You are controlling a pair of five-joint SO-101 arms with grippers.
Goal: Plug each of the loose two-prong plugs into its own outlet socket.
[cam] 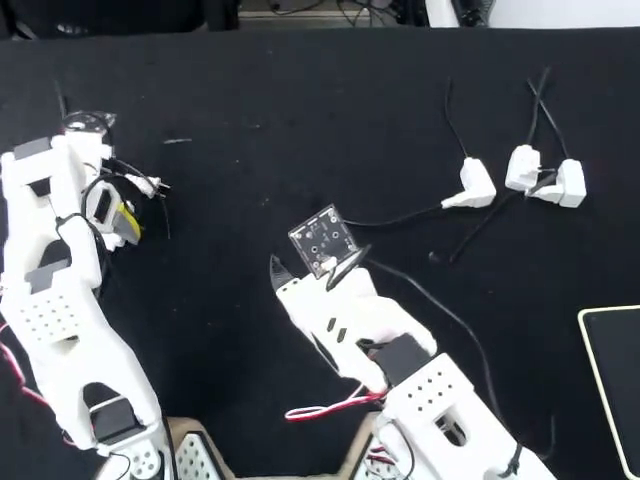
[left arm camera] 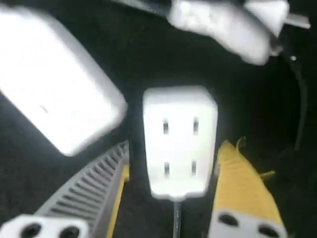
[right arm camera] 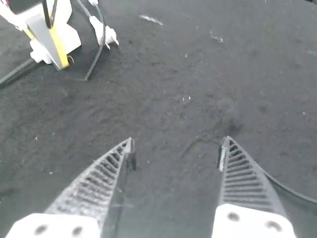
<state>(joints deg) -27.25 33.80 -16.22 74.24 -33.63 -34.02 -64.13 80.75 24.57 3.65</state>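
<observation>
White outlet socket (left arm camera: 180, 134) lies within the spread left claw (left arm camera: 174, 146); right claw (right arm camera: 178, 141) gapes empty.

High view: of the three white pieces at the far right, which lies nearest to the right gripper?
The leftmost piece, alone; the other two lie close together, farther from the right gripper.

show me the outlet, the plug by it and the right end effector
outlet (left arm camera: 180, 144), left wrist view, face between slots
plug (left arm camera: 223, 29), left wrist view, white body
right end effector (right arm camera: 177, 142), right wrist view, midway between fingertips
</observation>
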